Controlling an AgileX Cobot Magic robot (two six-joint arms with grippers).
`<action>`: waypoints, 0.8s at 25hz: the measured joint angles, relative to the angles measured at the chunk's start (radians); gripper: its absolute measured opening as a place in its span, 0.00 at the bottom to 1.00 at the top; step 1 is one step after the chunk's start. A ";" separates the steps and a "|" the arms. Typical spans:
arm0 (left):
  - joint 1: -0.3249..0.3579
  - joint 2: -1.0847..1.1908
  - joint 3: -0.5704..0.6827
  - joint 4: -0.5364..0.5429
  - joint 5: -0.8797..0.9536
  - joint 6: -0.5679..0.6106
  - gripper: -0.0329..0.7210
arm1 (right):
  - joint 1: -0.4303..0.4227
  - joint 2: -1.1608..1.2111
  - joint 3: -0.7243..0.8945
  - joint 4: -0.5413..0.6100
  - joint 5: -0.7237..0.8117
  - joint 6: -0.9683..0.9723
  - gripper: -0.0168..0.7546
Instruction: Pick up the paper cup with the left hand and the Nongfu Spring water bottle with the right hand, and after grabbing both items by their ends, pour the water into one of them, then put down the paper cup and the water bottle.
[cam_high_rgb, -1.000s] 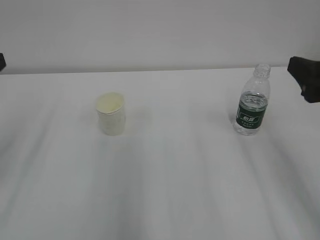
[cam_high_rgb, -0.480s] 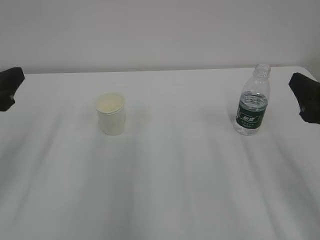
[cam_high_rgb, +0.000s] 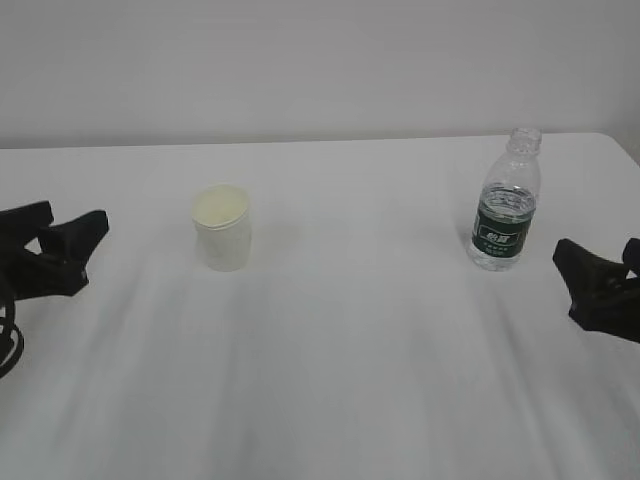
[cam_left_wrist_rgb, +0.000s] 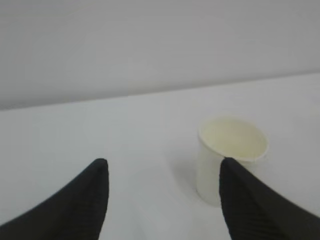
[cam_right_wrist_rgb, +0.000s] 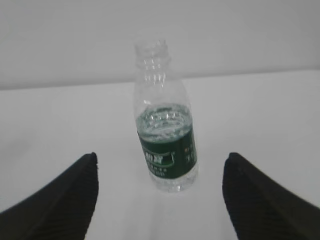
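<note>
On table (cam_high_rgb: 340, 400): paper cup (cam_high_rgb: 222, 228) left of centre, Nongfu Spring water bottle (cam_high_rgb: 506, 204) far right, both upright. Left hand (cam_high_rgb: 68, 240) and right hand (cam_high_rgb: 600, 265) spread apart, empty. Cup likely light, crushable: grip gently mid-wall. Uncapped bottle thin-walled: hold near label, squeeze lightly.

One paper cup (cam_high_rgb: 222, 240), one water bottle (cam_high_rgb: 507, 203), two hands: left hand (cam_high_rgb: 62, 232), right hand (cam_high_rgb: 598, 260).

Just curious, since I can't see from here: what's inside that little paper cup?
The paper cup shows only a pale cream-yellow inner wall; nothing visible inside. Its bottom is hidden by the near rim, so a little liquid there cannot be ruled out.
</note>
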 joint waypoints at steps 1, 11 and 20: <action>0.000 0.021 0.005 0.005 0.000 0.000 0.70 | 0.000 0.024 0.000 0.000 -0.002 0.000 0.79; -0.002 0.067 0.011 0.083 -0.015 0.000 0.70 | 0.000 0.145 -0.014 0.010 -0.009 0.000 0.79; -0.002 0.116 0.011 0.138 -0.021 0.000 0.70 | 0.000 0.248 -0.126 0.012 -0.016 0.002 0.79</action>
